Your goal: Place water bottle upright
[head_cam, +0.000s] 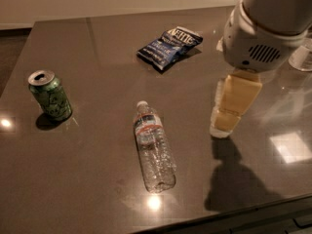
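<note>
Water bottle [154, 152] lies on its side near the desk's [97, 52] front, cap pointing away. Pincer [226, 123] hangs to its right, apart from it, tip low over the surface; wide open. Bottle not yet grasped. Pickup and uprighting both remain.

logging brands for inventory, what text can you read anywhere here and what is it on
"KETTLE", probably: white letters on the dark blue chip bag, blurred.
Red-and-white label band on the water bottle: too blurred to read.
Markings on the green can: unreadable.
No text seen on the gripper, which hangs to the right of the water bottle.
</note>
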{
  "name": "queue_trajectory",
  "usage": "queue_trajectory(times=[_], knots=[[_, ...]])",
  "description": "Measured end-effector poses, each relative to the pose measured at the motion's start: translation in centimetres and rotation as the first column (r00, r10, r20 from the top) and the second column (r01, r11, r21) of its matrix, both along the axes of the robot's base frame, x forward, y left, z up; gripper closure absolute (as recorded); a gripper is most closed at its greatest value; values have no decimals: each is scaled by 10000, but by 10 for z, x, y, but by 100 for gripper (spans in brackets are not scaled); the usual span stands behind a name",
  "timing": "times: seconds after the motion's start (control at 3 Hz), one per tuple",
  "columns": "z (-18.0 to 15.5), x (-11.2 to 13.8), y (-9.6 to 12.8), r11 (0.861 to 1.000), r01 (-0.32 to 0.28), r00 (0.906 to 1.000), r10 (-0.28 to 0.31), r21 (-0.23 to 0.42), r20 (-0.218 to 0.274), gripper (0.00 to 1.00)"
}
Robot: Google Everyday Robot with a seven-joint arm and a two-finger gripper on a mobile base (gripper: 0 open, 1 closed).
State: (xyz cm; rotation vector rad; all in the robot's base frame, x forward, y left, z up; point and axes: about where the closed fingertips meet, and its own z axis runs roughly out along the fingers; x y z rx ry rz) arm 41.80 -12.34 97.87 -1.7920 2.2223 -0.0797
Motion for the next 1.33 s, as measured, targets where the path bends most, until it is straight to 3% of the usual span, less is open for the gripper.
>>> queue_trajectory(times=[0.33,0.67,1.33], knots=[[-13,2,24,9978,650,9969,-655,-143,-432,0],[-25,9,40,9823,1869,9789,-1854,93,-862,0],[-39,12,65,9266,3755,9234,-3723,193,-939,0]])
